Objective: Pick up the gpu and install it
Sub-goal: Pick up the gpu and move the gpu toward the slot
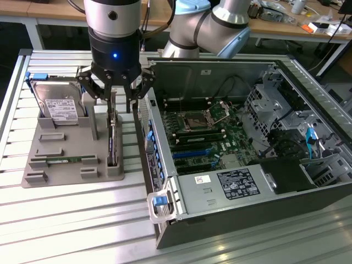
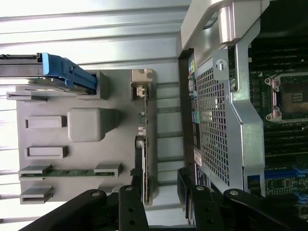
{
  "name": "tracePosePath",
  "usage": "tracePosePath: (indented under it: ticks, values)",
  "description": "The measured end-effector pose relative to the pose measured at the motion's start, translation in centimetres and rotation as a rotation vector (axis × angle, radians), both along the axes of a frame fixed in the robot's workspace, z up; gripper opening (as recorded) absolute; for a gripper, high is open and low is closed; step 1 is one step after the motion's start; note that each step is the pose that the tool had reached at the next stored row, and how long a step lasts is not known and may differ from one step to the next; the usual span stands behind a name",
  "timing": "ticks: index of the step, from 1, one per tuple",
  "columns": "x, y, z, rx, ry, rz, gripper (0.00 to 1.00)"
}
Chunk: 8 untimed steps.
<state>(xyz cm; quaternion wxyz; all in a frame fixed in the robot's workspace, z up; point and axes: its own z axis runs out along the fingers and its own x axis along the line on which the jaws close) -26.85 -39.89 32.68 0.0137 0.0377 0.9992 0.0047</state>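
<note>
The gpu [image 1: 112, 142] stands on edge in a slot at the right side of the grey holder [image 1: 66, 144], its silver bracket end at the far side. In the wrist view the gpu [image 2: 144, 149] appears edge-on as a thin dark strip. My gripper [image 1: 116, 102] hangs directly over the card's middle, open, with one black finger on each side of it and a gap to the card on both sides. The same spread fingers show in the wrist view around the gripper [image 2: 159, 190], and nothing is held.
A silver hard drive [image 1: 59, 107] with a blue frame stands in the holder's far left slot. A green memory stick [image 1: 60, 160] lies near its front. The open computer case [image 1: 165, 212], with the motherboard [image 1: 203, 132] inside, sits close beside the holder on the exterior view's right.
</note>
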Motion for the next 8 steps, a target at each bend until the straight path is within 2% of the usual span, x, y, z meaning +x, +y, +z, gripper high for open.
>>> tracePosePath:
  ticks: [8]
  values:
    - [-0.05,0.0,-0.31,0.0001,-0.0001,0.0,0.42]
